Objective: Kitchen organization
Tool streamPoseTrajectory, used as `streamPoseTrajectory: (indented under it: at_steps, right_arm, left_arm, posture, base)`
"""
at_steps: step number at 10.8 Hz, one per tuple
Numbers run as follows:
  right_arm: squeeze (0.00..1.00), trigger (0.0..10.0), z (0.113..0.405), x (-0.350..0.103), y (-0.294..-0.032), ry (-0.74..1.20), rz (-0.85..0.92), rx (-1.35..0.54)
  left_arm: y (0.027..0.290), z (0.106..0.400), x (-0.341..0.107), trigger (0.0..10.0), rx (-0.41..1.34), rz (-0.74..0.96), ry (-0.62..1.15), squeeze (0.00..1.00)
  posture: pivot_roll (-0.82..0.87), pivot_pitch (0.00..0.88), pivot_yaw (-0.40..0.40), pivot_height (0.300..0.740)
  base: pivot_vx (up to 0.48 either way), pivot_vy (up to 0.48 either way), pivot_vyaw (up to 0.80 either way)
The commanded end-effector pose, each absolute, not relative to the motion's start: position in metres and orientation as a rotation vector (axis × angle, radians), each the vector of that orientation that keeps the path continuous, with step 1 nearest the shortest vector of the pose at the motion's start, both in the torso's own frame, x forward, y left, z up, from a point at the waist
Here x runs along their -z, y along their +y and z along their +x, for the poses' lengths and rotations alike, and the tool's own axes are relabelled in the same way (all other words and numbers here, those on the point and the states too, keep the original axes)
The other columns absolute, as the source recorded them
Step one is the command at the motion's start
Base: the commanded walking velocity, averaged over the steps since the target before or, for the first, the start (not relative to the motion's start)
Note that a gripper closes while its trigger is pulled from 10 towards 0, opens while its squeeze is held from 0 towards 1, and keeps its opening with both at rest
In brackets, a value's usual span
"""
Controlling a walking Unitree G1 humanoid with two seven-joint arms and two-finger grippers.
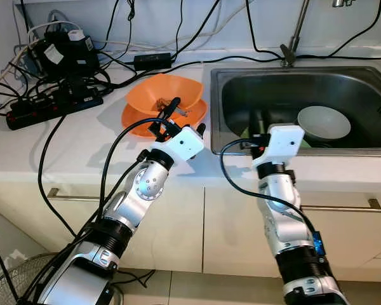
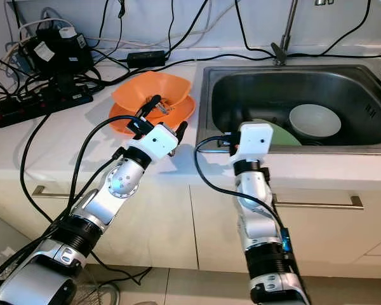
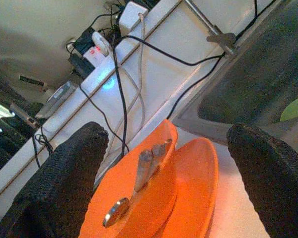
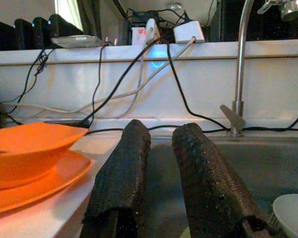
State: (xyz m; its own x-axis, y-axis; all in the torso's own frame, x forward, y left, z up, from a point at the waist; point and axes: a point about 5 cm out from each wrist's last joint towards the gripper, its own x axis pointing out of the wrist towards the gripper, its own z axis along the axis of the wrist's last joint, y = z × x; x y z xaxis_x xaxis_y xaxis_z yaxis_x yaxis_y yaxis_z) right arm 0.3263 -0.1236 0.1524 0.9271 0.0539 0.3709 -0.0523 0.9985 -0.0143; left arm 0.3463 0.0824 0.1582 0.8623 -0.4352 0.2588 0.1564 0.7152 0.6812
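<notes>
Beside sink [image 1: 368,76]: one orange bowl [image 1: 162,94].

kitchen | steel sink [image 1: 368,114] w/ tap [image 1: 295,35] | white counter [image 1: 82,146] (cabinets [image 1: 343,235] below)

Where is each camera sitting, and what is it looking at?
Head eyes: look down at the white counter, both silver arms, the orange bowl on its orange plate, and the steel sink.
Left wrist: looks between the open left gripper at the bowl.
Right wrist: looks along the right gripper towards the tap.
Both wrists share the bowl and sink.
</notes>
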Motion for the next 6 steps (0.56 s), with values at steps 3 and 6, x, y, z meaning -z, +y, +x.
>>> streamPoseTrajectory:
  at_steps: [3,6]
  right_arm:
    - [0.0,10.0,0.325,-0.147,-0.123,-0.378,-0.006,-0.044]
    - [0.0,10.0,0.325,-0.146,-0.12,-0.376,-0.005,-0.05]
  left_arm:
    - [0.087,0.353,-0.159,9.1,0.312,0.72,-0.408,0.0]
    - [0.093,0.361,-0.164,4.1,0.232,0.763,-0.393,0.0]
  posture:
    - [0.05,0.0,0.079,0.74]
    - [0.06,0.0,0.079,0.74]
  base:
    - [0.0,0.0,0.0]
    - [0.0,0.0,0.0]
